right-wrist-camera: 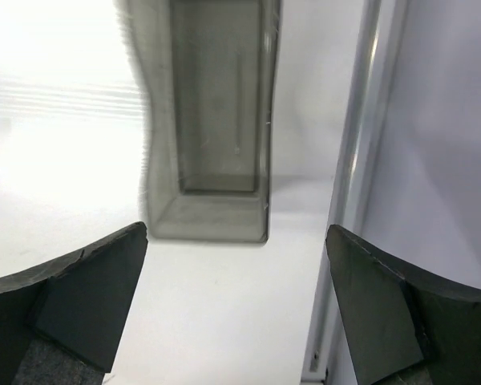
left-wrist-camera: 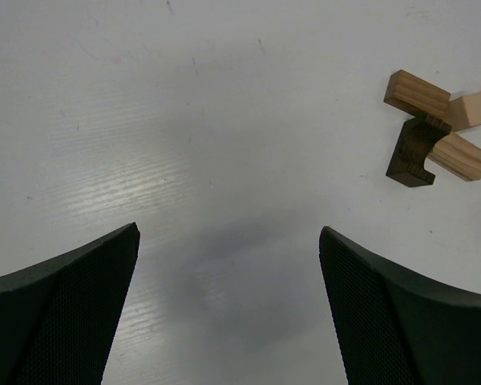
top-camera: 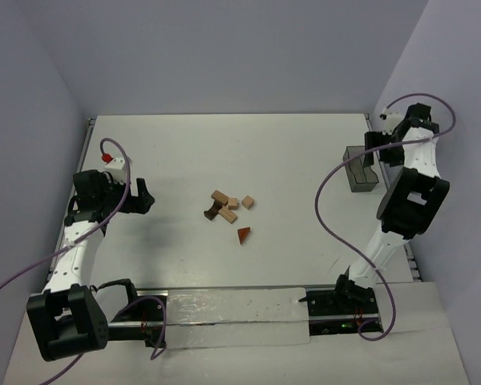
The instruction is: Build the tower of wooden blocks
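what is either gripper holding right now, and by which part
Nothing is held. The left gripper is open and empty, with the wood blocks lying loose on the table beyond it. The right gripper is open too, facing a grey bin.

Robotics laboratory test cell. Indicated by: white table [top-camera: 224, 152] enclosed by plain pale-lilac panels [top-camera: 224, 48]; 2 robot arms, left arm [top-camera: 68, 257] and right arm [top-camera: 385, 237], bolted at the near edge; purple cables [top-camera: 320, 196] left looped; aluminium framing [right-wrist-camera: 361, 120] fitted along the table side.
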You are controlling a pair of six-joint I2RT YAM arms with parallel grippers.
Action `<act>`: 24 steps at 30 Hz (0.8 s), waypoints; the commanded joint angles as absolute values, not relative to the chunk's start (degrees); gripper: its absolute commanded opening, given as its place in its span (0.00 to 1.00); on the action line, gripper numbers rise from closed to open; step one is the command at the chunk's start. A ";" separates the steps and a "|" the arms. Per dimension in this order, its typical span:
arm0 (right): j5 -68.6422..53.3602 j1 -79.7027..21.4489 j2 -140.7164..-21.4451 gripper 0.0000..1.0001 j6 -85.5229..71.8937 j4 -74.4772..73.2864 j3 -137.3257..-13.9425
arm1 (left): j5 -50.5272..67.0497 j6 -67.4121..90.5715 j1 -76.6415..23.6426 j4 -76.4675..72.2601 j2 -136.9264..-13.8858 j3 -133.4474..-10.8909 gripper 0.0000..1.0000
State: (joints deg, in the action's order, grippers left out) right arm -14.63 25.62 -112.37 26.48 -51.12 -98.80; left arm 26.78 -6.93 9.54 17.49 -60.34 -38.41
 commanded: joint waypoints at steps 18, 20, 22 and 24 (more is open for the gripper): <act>-22.77 -7.50 -73.40 1.00 8.01 -36.09 -65.45 | 37.63 -26.60 -6.41 24.55 -67.70 -50.33 0.93; -23.96 -7.49 -73.06 1.00 8.43 -35.16 -62.28 | 37.27 -29.10 -8.86 25.27 -70.52 -52.08 0.91; -26.54 -7.56 -73.28 1.00 9.78 -35.79 -60.51 | 39.09 -36.67 -10.83 27.25 -75.10 -55.30 0.88; -29.12 -7.56 -73.30 1.00 10.24 -35.86 -58.42 | 45.31 -44.94 -11.12 33.32 -80.12 -59.08 0.82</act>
